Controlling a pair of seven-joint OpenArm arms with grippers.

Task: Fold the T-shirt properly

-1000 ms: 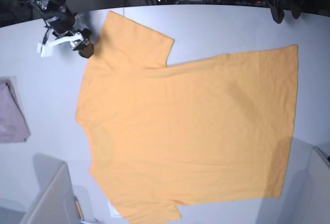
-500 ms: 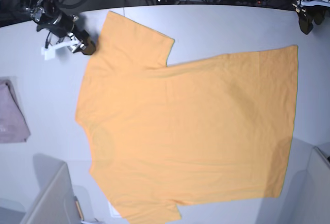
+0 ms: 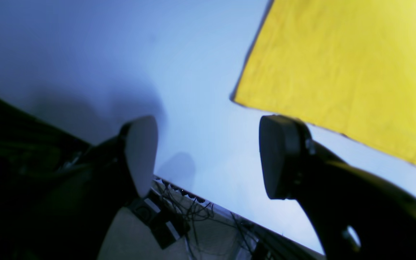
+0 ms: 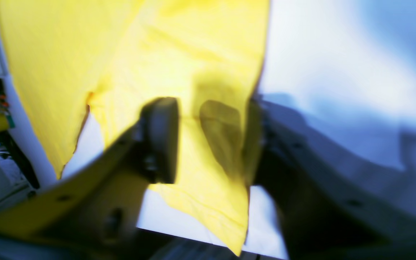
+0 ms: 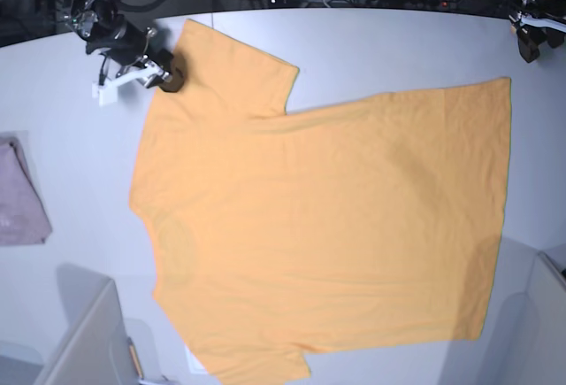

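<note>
The white table (image 5: 380, 44) is carrying the whole scene, and the light-orange T-shirt (image 5: 327, 226) is lying spread flat across most of it, plain side showing, with its hem running down the right of the base view and its collar end facing the left. One short sleeve (image 5: 234, 71) is pointing toward the far edge of the table, and the other sleeve (image 5: 256, 363) is reaching the near edge. A small pinkish-mauve folded cloth (image 5: 19, 195) is resting at the left edge of the base view, well apart from the shirt. The right gripper (image 5: 168, 77) is hovering above the shirt's left edge, at the shoulder side of the far sleeve; in the right wrist view its jaws are standing partly apart above the fabric (image 4: 208, 119), both dark fingers over the cloth and a shadow falling on it, and the pads are not pinching the cloth. The left gripper (image 3: 208, 155) is hovering above bare table at the far right corner, near the hem corner of the shirt (image 3: 338, 65) but not touching it, with its jaws standing wide apart and holding nothing.
</note>
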